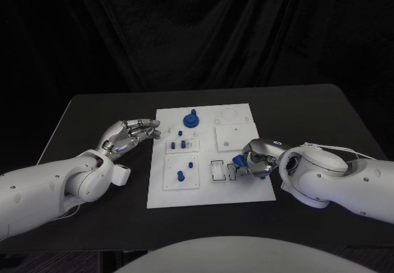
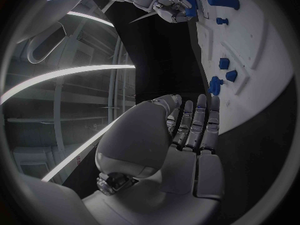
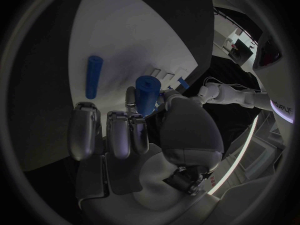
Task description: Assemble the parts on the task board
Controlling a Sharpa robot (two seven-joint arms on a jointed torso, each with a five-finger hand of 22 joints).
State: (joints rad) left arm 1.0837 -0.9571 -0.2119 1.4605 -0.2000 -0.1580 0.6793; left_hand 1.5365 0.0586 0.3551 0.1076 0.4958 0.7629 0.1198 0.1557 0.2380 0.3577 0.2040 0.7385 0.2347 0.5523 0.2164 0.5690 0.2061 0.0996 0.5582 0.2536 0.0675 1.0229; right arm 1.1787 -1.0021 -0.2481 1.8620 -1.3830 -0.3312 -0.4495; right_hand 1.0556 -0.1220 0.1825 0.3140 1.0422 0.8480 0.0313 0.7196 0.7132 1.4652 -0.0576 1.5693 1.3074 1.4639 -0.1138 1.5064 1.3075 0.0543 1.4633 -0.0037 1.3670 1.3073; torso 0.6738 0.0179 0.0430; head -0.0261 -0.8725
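The right robot hand pinches a blue peg over the near right part of the board, just beside a small slot block. A second peg lies on the board just ahead of its fingers. The left robot hand hovers above the counter at the board's left edge, fingers loosely curled and holding nothing. If the peg tilts in that pinch, it may jam or slip free; lowering could also nudge the board.

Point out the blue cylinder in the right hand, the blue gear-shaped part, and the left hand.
blue cylinder (image 3: pixel 147 92): right wrist view, its side, above the holding fingers.
blue gear-shaped part (image 1: pixel 191 120): head view, its top face.
left hand (image 1: pixel 131 135): head view, back of the hand.
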